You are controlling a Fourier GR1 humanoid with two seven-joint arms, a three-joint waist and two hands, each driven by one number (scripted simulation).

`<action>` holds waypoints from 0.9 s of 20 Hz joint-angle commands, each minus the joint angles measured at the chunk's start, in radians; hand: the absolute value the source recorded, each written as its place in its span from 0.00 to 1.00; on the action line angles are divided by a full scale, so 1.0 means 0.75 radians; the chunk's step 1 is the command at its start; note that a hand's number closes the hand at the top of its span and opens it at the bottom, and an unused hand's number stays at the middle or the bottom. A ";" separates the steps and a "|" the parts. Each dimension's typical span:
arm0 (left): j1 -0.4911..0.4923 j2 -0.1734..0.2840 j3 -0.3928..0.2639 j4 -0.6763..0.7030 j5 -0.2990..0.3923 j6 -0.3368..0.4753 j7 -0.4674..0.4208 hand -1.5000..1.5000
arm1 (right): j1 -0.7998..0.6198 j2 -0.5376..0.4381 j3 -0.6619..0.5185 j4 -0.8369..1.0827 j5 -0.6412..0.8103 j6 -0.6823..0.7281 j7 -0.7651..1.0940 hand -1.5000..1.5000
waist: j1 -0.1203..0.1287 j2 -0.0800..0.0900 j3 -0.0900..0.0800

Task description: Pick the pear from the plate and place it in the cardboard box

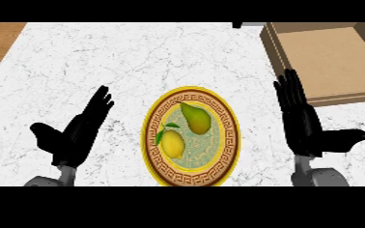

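Note:
A green-yellow pear point(195, 118) lies on a round plate point(230, 134) with a yellow rim and a brown patterned band, low in the middle of the marble counter. Beside the pear, lower left on the same plate, lies a yellow lemon point(173, 142) with a green leaf. The open cardboard box point(322, 60) stands at the upper right. My right hand point(302, 123) is open, fingers straight, just right of the plate and below the box. My left hand point(77, 130) is open too, left of the plate. Neither hand touches anything.
The white marble counter point(128, 63) stretches across the view. A strip of wooden surface point(8, 36) shows at the upper left corner. A small dark object point(237, 24) sits at the top edge, left of the box.

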 commanded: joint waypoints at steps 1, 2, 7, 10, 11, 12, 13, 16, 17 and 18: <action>-0.027 -0.040 -0.045 0.004 -0.120 0.048 -0.018 0.50 | -0.042 0.040 0.113 0.036 0.095 -0.033 0.100 0.00 | -0.011 -0.016 -0.015; -0.091 0.023 -0.034 0.025 -0.134 0.004 -0.034 0.50 | -0.156 0.003 0.170 0.059 0.143 -0.052 0.240 0.00 | 0.000 -0.014 -0.016; -0.142 0.076 -0.062 -0.019 -0.184 -0.012 -0.013 0.50 | -0.166 0.235 -0.032 -0.079 0.027 -0.291 0.064 0.00 | -0.169 -0.089 0.040; -0.230 0.094 -0.136 -0.041 -0.253 -0.061 -0.010 0.50 | -0.247 -0.356 0.528 0.205 0.765 0.001 0.292 0.00 | 0.016 -0.023 -0.034; -0.213 0.108 -0.134 -0.035 -0.252 -0.077 -0.021 0.50 | -0.246 -0.372 0.585 0.190 0.854 -0.019 0.308 0.00 | 0.008 -0.030 -0.031; -0.243 0.087 -0.145 -0.030 -0.265 -0.064 -0.007 0.50 | -0.271 -0.374 0.652 0.184 0.936 -0.017 0.312 0.00 | -0.001 -0.027 -0.026; -0.258 0.078 -0.150 -0.004 -0.282 -0.055 -0.008 0.50 | -0.315 -0.391 0.692 0.176 1.014 -0.014 0.334 0.00 | -0.008 -0.025 -0.025; -0.259 0.052 -0.158 0.024 -0.293 -0.048 -0.012 0.50 | -0.432 -0.413 0.765 0.056 1.174 0.040 0.499 0.00 | -0.022 -0.030 -0.021; -0.272 0.043 -0.154 0.054 -0.299 -0.050 -0.026 0.50 | -0.424 -0.383 0.825 -0.036 1.239 0.044 0.593 0.00 | -0.042 -0.033 -0.022; -0.277 0.031 -0.150 0.054 -0.305 -0.040 -0.023 0.50 | -0.473 -0.414 0.801 -0.106 1.223 0.147 0.685 0.00 | -0.039 -0.031 -0.020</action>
